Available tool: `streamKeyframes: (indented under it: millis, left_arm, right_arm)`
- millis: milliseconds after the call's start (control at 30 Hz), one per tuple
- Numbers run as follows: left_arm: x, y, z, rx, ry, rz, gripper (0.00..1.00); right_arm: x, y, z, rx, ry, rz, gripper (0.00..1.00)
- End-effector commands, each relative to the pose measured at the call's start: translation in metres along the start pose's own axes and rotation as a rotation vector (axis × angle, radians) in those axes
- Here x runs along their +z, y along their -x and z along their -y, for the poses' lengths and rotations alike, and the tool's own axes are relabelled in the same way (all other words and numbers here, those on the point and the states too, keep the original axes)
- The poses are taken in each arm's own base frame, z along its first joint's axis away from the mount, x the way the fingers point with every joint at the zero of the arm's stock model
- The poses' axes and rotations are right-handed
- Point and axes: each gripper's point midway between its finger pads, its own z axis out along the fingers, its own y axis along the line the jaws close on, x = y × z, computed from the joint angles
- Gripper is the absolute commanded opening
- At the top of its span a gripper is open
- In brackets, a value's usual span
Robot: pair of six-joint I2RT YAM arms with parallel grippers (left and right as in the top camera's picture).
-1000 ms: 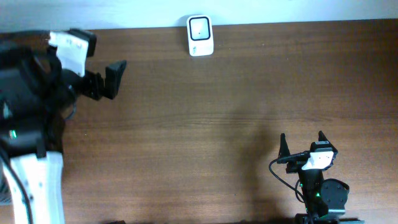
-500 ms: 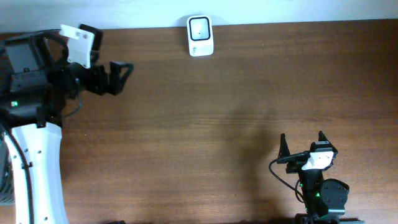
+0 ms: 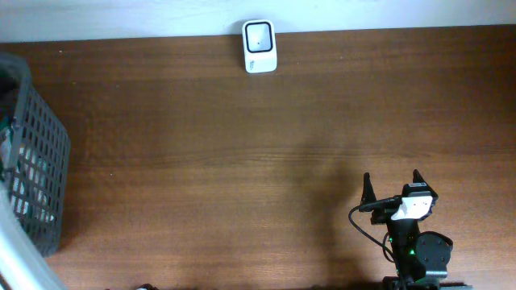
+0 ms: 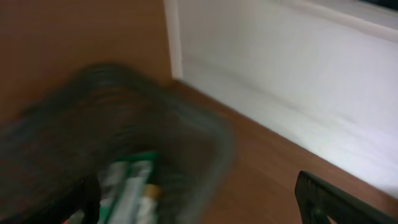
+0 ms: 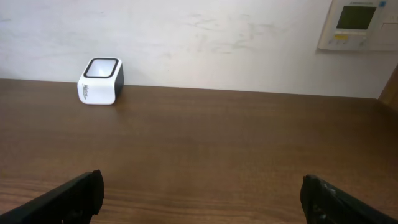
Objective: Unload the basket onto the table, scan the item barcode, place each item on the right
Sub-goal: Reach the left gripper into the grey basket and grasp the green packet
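Likely the fetching step. The left end effector [image 4: 196, 193], wide and empty, hangs over the basket [image 3: 36, 161], well left of the scanner [image 3: 260, 46]. A green-white item [image 4: 127, 186] lies inside, blurred. Next: descend, grip it, bring it to the scanner. The right end effector [image 3: 391, 187] is wide, empty.

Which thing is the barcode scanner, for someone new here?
Look along the far edge of the brown wooden table, where it meets the white wall. The barcode scanner stands there alone: a small white box with a dark-rimmed window.
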Motion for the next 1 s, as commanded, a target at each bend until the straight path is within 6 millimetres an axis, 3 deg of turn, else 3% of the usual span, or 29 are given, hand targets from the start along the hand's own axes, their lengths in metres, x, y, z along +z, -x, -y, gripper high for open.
streamKeyframes:
  millis: [0, 133, 300, 500, 833, 967]
  left_arm:
    - [0.02, -0.005, -0.059, -0.079, 0.175, -0.03, 0.96]
    - [0.052, -0.036, -0.096, -0.12, 0.236, -0.153, 0.95]
    - [0.088, -0.082, -0.113, -0.149, 0.271, -0.321, 0.88]
    - [0.117, -0.139, -0.12, -0.155, 0.295, -0.524, 0.76]
    - [0.146, -0.224, -0.13, -0.096, 0.3, -0.706, 0.73]
    - [0.153, -0.248, -0.128, -0.054, 0.263, -0.734, 0.73]
  right_arm:
    - [0.0, -0.004, -0.001, -0.006, 0.008, -0.006, 0.98]
    - [0.0, -0.004, -0.001, -0.006, 0.007, -0.006, 0.98]
    - [0.0, -0.004, -0.001, -0.006, 0.007, -0.006, 0.98]
    - [0.0, -0.004, -0.001, -0.006, 0.007, -0.006, 0.98]
    - [0.0, -0.003, -0.001, -0.006, 0.007, -0.006, 0.98]
    - [0.0, -0.004, -0.001, -0.006, 0.008, -0.006, 0.98]
